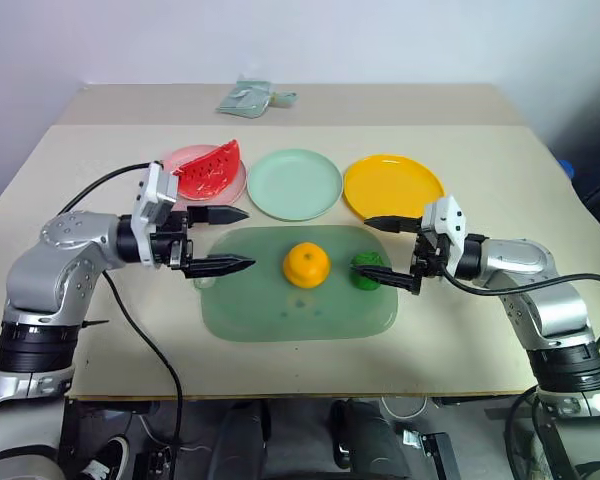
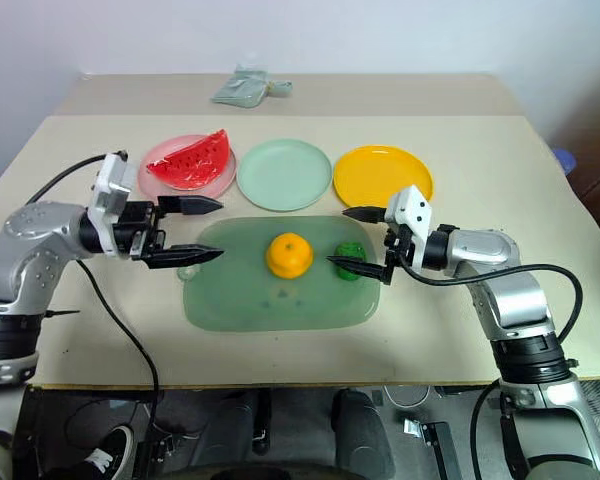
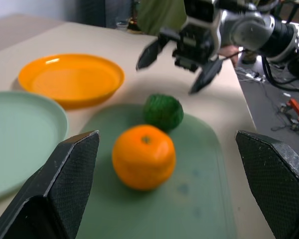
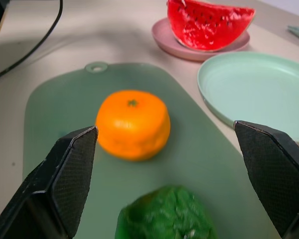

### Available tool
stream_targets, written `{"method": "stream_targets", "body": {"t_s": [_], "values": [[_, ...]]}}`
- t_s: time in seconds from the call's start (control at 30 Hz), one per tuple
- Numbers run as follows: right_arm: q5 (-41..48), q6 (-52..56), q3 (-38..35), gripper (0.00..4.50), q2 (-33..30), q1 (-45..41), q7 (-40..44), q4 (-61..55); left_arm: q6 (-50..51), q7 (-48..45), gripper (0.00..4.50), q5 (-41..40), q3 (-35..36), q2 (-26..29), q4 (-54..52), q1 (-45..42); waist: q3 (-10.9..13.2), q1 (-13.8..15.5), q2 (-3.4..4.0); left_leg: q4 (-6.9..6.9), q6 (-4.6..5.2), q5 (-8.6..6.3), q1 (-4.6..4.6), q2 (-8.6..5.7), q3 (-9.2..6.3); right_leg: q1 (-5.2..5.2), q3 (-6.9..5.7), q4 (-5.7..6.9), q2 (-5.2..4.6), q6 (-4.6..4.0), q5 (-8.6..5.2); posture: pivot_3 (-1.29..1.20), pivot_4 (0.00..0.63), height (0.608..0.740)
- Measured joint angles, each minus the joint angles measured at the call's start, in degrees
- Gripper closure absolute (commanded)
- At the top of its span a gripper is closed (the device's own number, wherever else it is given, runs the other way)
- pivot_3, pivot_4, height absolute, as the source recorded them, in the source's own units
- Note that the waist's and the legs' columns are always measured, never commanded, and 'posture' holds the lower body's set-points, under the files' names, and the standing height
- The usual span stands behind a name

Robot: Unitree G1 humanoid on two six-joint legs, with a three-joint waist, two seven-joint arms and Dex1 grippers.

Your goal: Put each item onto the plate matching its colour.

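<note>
The plates come first: three round shallow ones in a row on the table, all on the far side of both tools. The pink plate sits just beyond the left tool and already carries the red watermelon wedge, resting curved rind down. The mint green plate lies in the middle, bare. The yellow-orange plate is just beyond the right tool, also bare.

Nearer than the plates lies a flat translucent green cutting board, stretching between the two tools. On it stand the two items not yet sorted. The round orange fruit sits near the board's middle, straight ahead of the left tool's fingertips with a clear gap between them. The small bumpy dark-green vegetable rests beside the fruit, towards the right tool, and lies on the board below that tool's two black fingers, clear of them.

Both tools are spread wide and grasp nothing. They point inwards at each other across the board, roughly level.

Judging from this layout, the right tool is much the nearer to the vegetable, which would need to go away and leftwards from it to the mint plate. The right tool is also slightly nearer the fruit, and the fruit's matching plate lies on the right tool's side.
</note>
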Motion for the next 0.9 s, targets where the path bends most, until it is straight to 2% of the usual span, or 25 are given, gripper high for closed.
{"method": "stream_targets", "body": {"t_s": [0.13, 0.33, 0.53, 0.7, 0.9], "values": [[-0.45, 0.73, 1.27, 0.0, 1.65, -1.29, -1.55, -1.7, -2.57, 0.6, 0.06, 1.3, -0.94, -0.86, -0.43, 0.58, 0.0, -0.13, 0.0, 0.01, 0.0, 0.0, 0.0, 0.01, 0.0, 0.0, 0.0, 0.01, 0.01, 0.0, 0.0, 0.0, 0.15, 0.737], [-1.4, 9.14, 6.13, 0.0, 6.84, -4.26, -7.89, -5.62, -7.06, -1.08, 0.06, 1.64, -0.86, -0.96, -0.85, 2.83, 0.0, -0.54, 0.01, -0.02, 0.0, 0.0, 0.0, 0.03, -0.01, -0.05, 0.0, 0.04, 0.03, -0.01, 0.0, 0.0, 0.15, 0.737], [-8.97, 16.52, 16.09, 0.0, 8.78, -11.01, -13.81, -7.17, -9.74, -2.27, 0.06, 2.46, -0.43, 1.49, -1.17, 6.59, 0.0, -0.26, 0.01, 0.0, 0.0, 0.0, -0.03, 0.02, 0.02, -0.08, 0.0, 0.03, -0.01, -0.01, 0.0, 0.0, 0.15, 0.737], [-10.18, 24.29, 18.04, 0.0, 9.28, -17.05, -14.24, -5.86, -11.82, -1.58, 0.06, 2.32, -0.15, 1.09, -3.2, 7.36, -0.01, -0.05, 0.01, 0.0, 0.01, 0.0, -0.04, 0.02, 0.03, -0.08, 0.0, 0.03, -0.01, -0.02, 0.0, 0.0, 0.15, 0.737], [-10.54, 29.38, 20.8, 0.0, 9.09, -17.59, -12.31, -4.28, -12.08, -0.12, 0.06, 1.94, -0.12, 0.36, -5.55, 8.89, 0.0, -0.23, 0.01, -0.02, 0.01, -0.01, -0.03, 0.03, 0.03, -0.08, 0.0, 0.03, 0.01, -0.02, 0.0, 0.0, 0.15, 0.737]]}}
